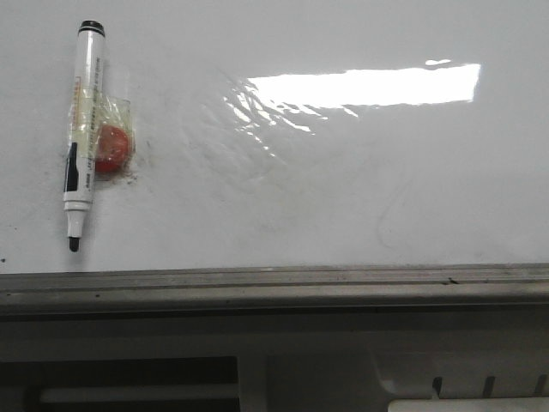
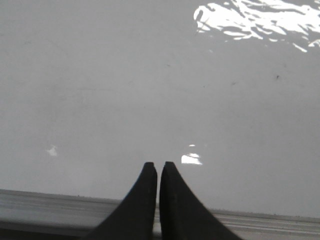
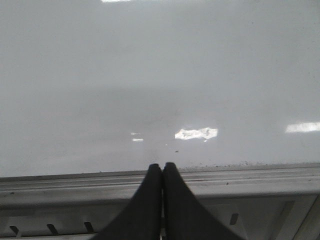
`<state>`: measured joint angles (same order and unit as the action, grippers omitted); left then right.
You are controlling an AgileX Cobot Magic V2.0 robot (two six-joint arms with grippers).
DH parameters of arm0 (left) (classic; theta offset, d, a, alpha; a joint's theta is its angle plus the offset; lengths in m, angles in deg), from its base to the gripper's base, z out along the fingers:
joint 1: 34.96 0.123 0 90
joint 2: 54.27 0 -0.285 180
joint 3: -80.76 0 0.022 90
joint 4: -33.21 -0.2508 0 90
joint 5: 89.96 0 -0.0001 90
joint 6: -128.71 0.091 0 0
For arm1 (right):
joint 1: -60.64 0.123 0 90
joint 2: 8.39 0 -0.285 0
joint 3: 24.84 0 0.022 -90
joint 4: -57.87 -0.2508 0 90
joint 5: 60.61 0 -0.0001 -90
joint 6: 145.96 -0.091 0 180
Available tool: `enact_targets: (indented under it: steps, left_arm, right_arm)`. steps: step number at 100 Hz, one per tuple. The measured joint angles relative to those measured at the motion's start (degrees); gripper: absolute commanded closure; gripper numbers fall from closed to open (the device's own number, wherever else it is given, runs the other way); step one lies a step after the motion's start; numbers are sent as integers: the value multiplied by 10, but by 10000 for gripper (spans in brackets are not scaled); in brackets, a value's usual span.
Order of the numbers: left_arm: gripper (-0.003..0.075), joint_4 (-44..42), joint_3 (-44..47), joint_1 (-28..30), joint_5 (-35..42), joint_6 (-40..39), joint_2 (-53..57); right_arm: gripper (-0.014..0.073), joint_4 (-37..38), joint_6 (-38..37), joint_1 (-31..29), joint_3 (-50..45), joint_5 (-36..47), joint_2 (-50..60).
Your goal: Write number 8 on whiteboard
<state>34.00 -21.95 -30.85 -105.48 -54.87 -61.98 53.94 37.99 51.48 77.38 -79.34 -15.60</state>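
Note:
The whiteboard (image 1: 343, 197) is glossy white with faint grey smudges and a wrinkled shiny patch (image 1: 257, 107). No number 8 shows on it. A white marker pen (image 1: 83, 129) with a black tip lies at the board's left, taped to a red round piece (image 1: 113, 150). My left gripper (image 2: 158, 165) is shut and empty over the board's near edge (image 2: 100, 207). My right gripper (image 3: 161, 165) is shut and empty over the grey metal edge rail (image 3: 250, 177). Neither gripper shows in the front view.
The grey metal rail (image 1: 274, 287) runs along the board's near edge. Below it is a grey panel with slots (image 1: 480, 386) and a dark opening (image 1: 120, 382).

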Motion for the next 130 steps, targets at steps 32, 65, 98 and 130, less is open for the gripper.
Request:
enact_targets:
  steps: [32,65,98,130]
  left_arm:
    - [741,39,0,0,12,0,0]
    - [741,33,0,0,12,0,0]
    - [741,26,0,0,14,0,0]
    - [741,26,0,0,29,0,0]
  right_arm:
    - [658,0,0,0,0,31,0]
    - [657,0,0,0,0,82,0]
    - [657,0,0,0,0,81,0]
    - [657,14,0,0,0,79,0]
